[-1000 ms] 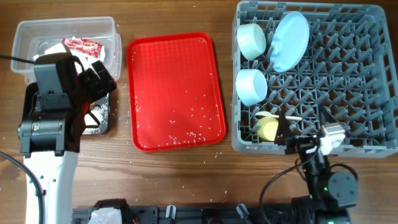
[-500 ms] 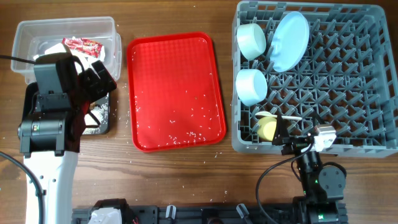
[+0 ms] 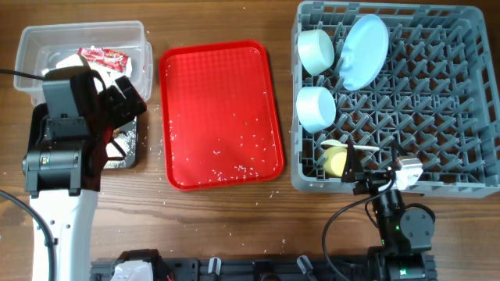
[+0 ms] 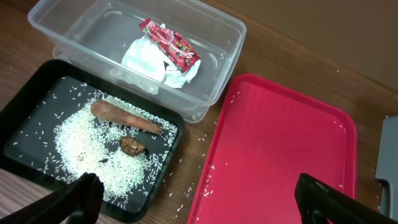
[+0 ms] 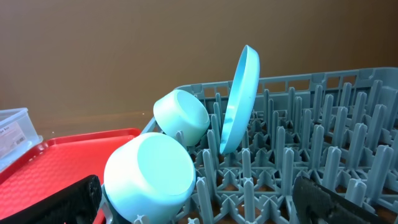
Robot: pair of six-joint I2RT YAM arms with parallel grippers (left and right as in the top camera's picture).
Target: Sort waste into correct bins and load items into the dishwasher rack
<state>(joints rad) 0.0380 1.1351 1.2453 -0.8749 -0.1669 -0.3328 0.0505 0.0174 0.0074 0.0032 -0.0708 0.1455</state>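
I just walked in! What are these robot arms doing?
Tidying up. The left claw and right claw are open, holding nothing. Plate, two bowls and yellow cup sit in the grey rack. Wrapper and napkin lie in the clear tub, rice and carrot in the black tray. Some grains dot the red tray.

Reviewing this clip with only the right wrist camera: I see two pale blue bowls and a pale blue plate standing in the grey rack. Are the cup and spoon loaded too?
Observer: Yes. Overhead, the small yellow cup lies in the grey plastic grid rack near its front left corner, with the white plastic spoon just beside it.
Operator: Where is the paper and wrapper waste?
Observer: The red snack wrapper lies on the crumpled white napkin inside the clear plastic tub.
Operator: And the food scraps?
Observer: The brownish-orange carrot, small brown lump and most white rice grains lie in the shallow black tray; some grains lie scattered on the flat red tray.
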